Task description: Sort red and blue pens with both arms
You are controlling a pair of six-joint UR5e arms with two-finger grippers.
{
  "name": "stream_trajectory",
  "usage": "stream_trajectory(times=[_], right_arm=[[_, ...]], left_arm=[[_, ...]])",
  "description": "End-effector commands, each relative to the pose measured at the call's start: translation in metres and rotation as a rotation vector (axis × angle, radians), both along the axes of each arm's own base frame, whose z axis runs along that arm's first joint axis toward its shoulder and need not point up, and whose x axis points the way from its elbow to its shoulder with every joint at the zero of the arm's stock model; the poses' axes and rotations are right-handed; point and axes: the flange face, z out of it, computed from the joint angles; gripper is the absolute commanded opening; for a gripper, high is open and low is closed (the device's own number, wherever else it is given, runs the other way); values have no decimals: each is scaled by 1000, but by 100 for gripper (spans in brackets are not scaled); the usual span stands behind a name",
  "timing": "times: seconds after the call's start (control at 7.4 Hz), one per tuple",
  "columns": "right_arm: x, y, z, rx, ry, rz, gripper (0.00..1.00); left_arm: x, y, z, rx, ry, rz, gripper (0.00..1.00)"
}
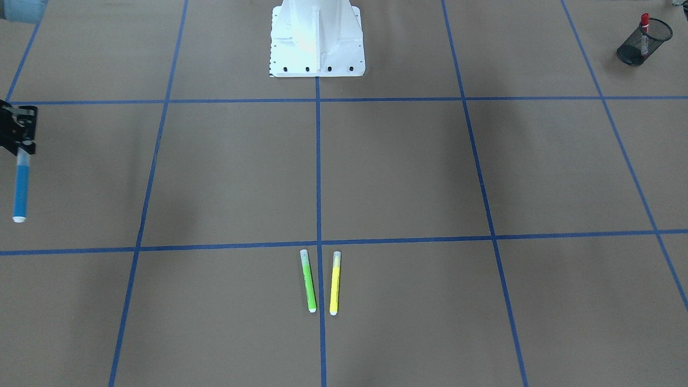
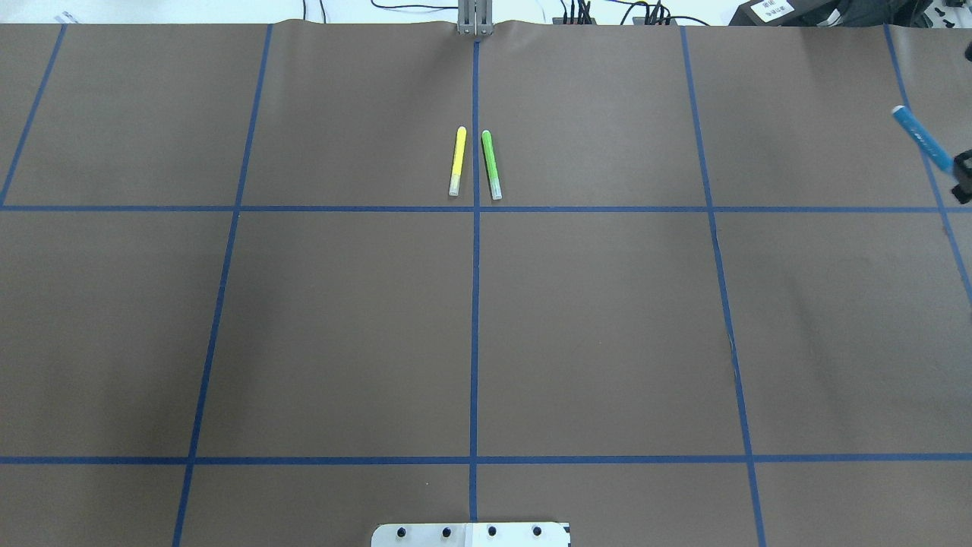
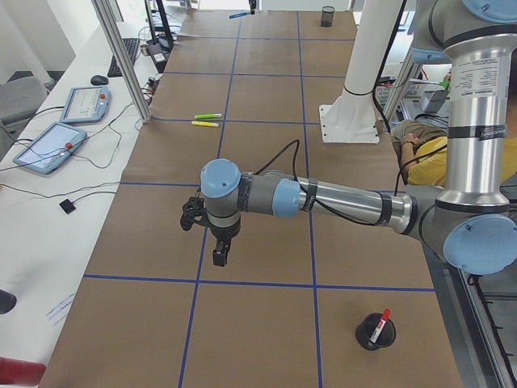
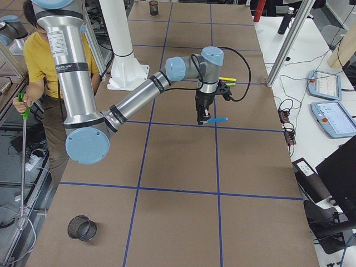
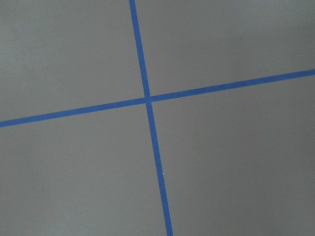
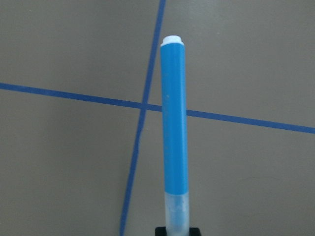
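The blue pen (image 1: 21, 188) hangs above the table, and my right gripper (image 1: 19, 134) is shut on its pale cap end. The same gripper (image 2: 963, 178) and blue pen (image 2: 920, 139) sit at the right edge of the overhead view. In the right wrist view the blue pen (image 6: 174, 128) points away over a tape crossing. The red pen (image 1: 644, 24) stands in a black mesh cup (image 1: 642, 43) on the robot's left side. My left gripper (image 3: 220, 257) hangs over the table away from that cup (image 3: 374, 333). I cannot tell whether it is open or shut.
A green marker (image 1: 308, 282) and a yellow marker (image 1: 334, 283) lie side by side at the table's middle on the operators' side. The white pedestal (image 1: 317, 37) stands at the robot's edge. Another mesh cup (image 4: 82, 228) stands on the robot's right. A person (image 4: 41, 50) stands behind the robot.
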Motion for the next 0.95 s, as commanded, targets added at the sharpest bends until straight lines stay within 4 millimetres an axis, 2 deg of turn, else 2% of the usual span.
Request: stream_trajectory(times=[0.0,0.27,0.54,0.68,0.81], right_arm=[[63,23,28,-51,186,-178,0],[115,68,89,-139,156,-275,0],[169,141,153,-310,98,-150,0],[197,182,180,-398,18,-20,0],[227,227,218,-500,-67,119,0]], left_arm=[[0,1,1,-1,0,0,100],[1,1,0,7,0,2,100],[1,-1,-2,20,1,0,100],[1,-1,-4,27,1,2,100],[0,-2,-4,35,1,-1,100]])
